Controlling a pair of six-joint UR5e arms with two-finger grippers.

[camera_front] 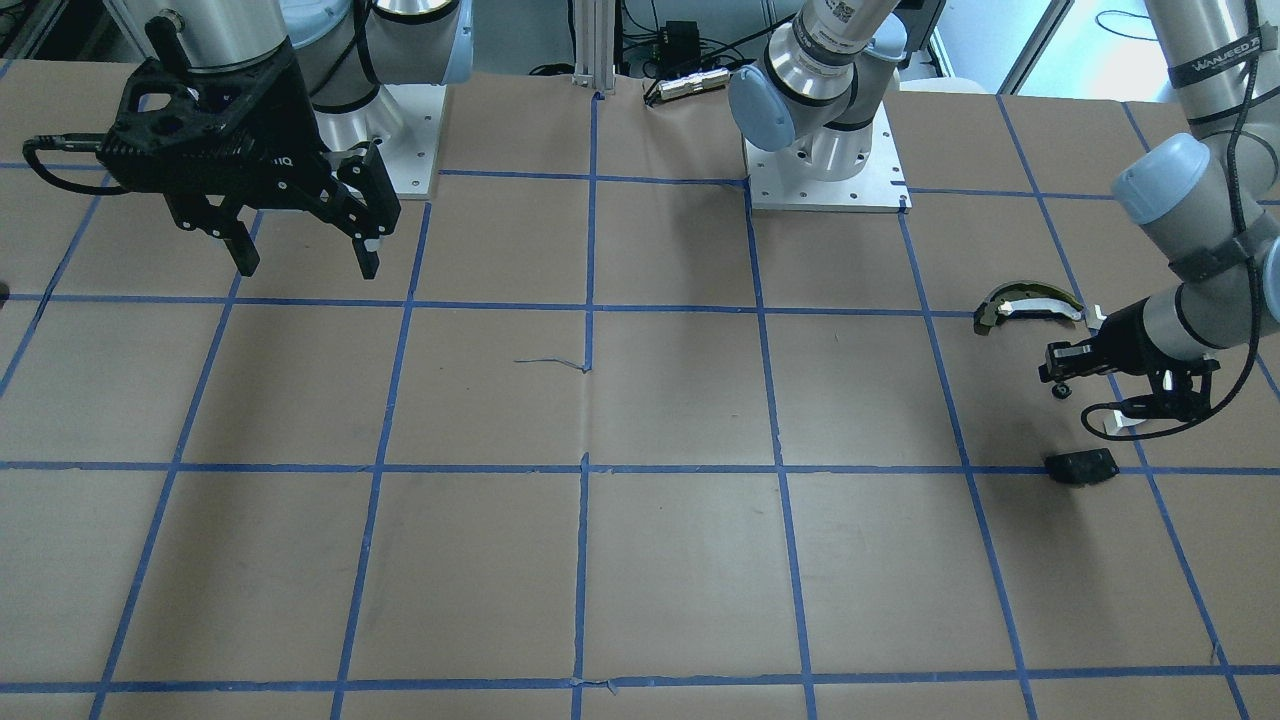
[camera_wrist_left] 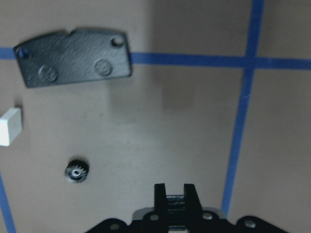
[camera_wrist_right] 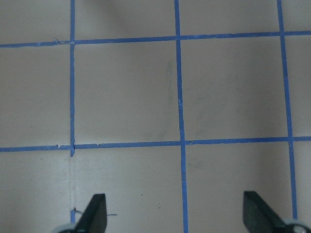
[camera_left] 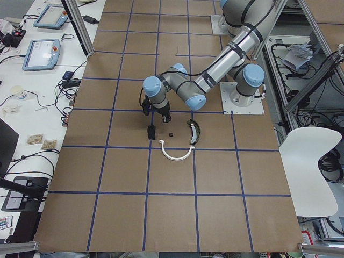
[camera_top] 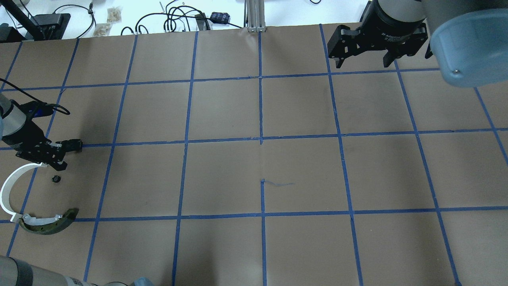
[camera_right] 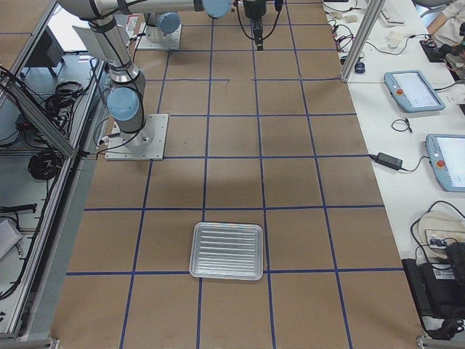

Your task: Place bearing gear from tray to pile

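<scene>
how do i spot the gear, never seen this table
Go to the left claw, low over the left end of the table. Loose parts lie there: a white arc, a black plate, a dark curved piece. The gear sits alone by the claw: tiny, round, black, toothed.

I see the small black bearing gear [camera_wrist_left: 76, 171] lying flat on the surface within the pile [camera_left: 174, 138], between the black plate [camera_wrist_left: 73, 57] and the dark curved piece. The dark curved piece [camera_top: 45, 224] is near, and the ribbed metal tray [camera_right: 227, 251] sits well apart.
</scene>
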